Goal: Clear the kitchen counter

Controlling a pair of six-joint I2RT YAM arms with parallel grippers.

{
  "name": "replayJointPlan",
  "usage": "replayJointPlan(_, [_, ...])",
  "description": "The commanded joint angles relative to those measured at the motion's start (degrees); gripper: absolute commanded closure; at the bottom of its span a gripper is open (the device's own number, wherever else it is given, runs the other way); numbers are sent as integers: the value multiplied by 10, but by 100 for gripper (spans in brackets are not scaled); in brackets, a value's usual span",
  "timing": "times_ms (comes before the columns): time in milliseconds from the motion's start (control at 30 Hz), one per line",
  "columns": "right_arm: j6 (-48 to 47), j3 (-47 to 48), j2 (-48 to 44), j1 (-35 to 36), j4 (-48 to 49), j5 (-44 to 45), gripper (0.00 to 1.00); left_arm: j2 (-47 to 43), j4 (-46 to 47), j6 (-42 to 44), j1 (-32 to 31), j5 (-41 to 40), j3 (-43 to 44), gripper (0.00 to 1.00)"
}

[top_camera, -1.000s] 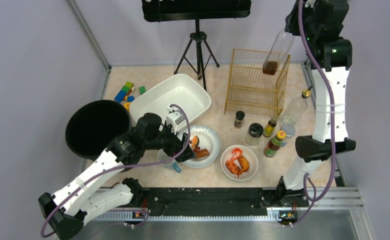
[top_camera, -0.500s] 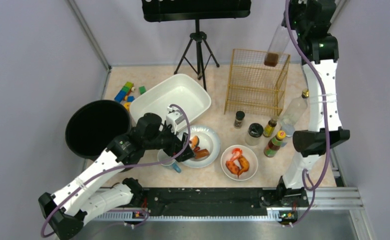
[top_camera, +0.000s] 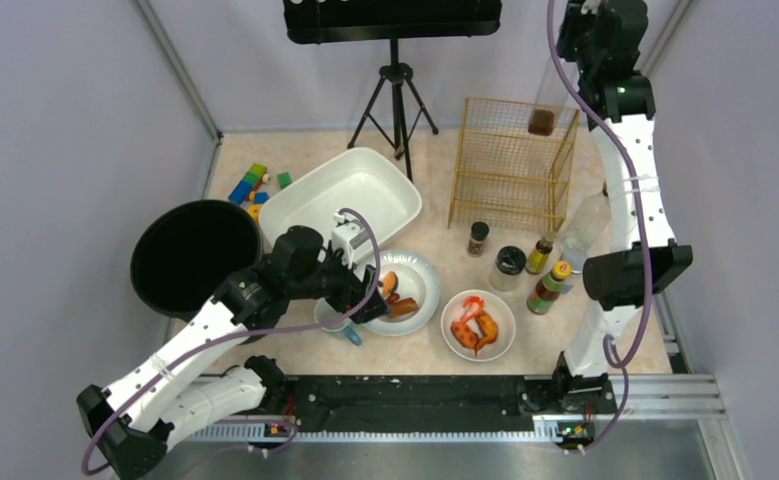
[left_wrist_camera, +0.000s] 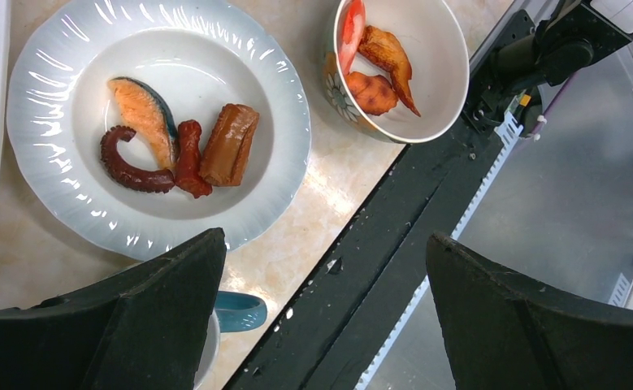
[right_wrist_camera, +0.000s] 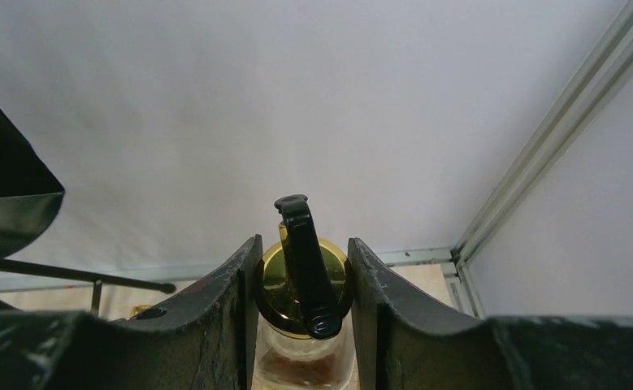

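Beige-pink marbled stone makes up the kitchen counter (top_camera: pixel 417 352), which lies under both arms and runs from the black base rail at the near edge back to the corner of the lilac-grey walls. The left gripper (left_wrist_camera: pixel 323 244) hangs low over the counter's near middle with its fingers spread wide and nothing between them. Beneath it are the near rim of a white ribbed plate (left_wrist_camera: pixel 53 81), which carries a salmon slice, an octopus tentacle, a sausage and a brown block, and a cup with a blue handle (left_wrist_camera: pixel 240 310) just beside that plate. A bowl (left_wrist_camera: pixel 431 77) of fried pieces sits on the counter to the right of the plate, apart from it. The right gripper (right_wrist_camera: pixel 301 280) is raised high above the counter's far right corner, its fingers pressed on either side of the gold cap of a clear bottle (top_camera: pixel 543 112). The bottle has brown liquid at its bottom and hangs over the far right corner of a gold wire rack (top_camera: pixel 510 170). The counter also holds a white tub (top_camera: pixel 340 200), coloured toy blocks (top_camera: pixel 253 185), a tripod (top_camera: pixel 397 90) and a cluster of small jars and sauce bottles (top_camera: pixel 510 262). A black bin (top_camera: pixel 193 255) is at its left edge.
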Motion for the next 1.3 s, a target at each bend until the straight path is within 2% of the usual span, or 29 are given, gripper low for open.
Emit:
replayJointPlan(0, [-13,-28,-9,0,113,-5,100,-3,6,7,0,-6,5,3])
replayJointPlan(167, [-5,-118,-34,-27,175,-48,100,-4,6,7,0,-4,4,2])
replayJointPlan(367, [7,-179,-53,-56,184,-90,100,-8,6,7,0,-2,4,3])
replayJointPlan(700, [0,-234,-77,-78,164,-97,100,-9,5,6,0,-1,4,3])
replayJointPlan(1133, [9,-338,-111,-82,183,-105,100,-15,6,4,0,-3,1,3])
replayJointPlan(1167, [9,-342,-112,-82,183,-105,97,-15,6,4,0,-4,2,3])
replayJointPlan(1267, [9,-350,-113,-82,184,-104,80,-16,5,4,0,-4,2,3])
